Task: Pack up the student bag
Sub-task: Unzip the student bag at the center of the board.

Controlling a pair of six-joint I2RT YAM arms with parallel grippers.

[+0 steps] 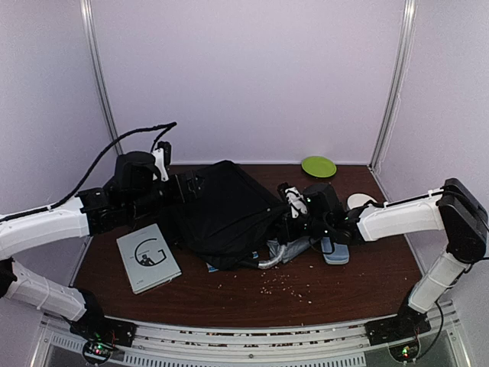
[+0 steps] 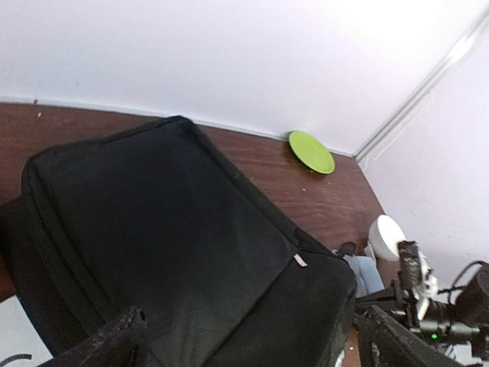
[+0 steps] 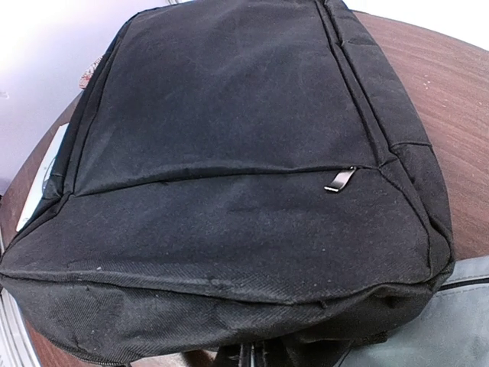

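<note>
The student bag (image 1: 225, 206) lies flat at the middle of the brown table (image 1: 344, 283), front panel up, its zip pull showing in both wrist views. In the top view the left gripper (image 1: 189, 186) sits at the bag's 10 o'clock, right at its edge. Its fingers (image 2: 126, 336) are spread wide in the left wrist view, one at each lower corner of the picture, with the black fabric lying beyond and between them; nothing is pinched.

The right gripper (image 1: 288, 222) is at the bag's 4 o'clock, up against the near right corner. Its jaws are pressed together, and I cannot tell whether any fabric is caught in them.

A green plate (image 1: 318, 166) rests at the bag's 2 o'clock by the back wall, well apart. A grey book (image 1: 148, 258) lies at its 8 o'clock, just beside it.
</note>
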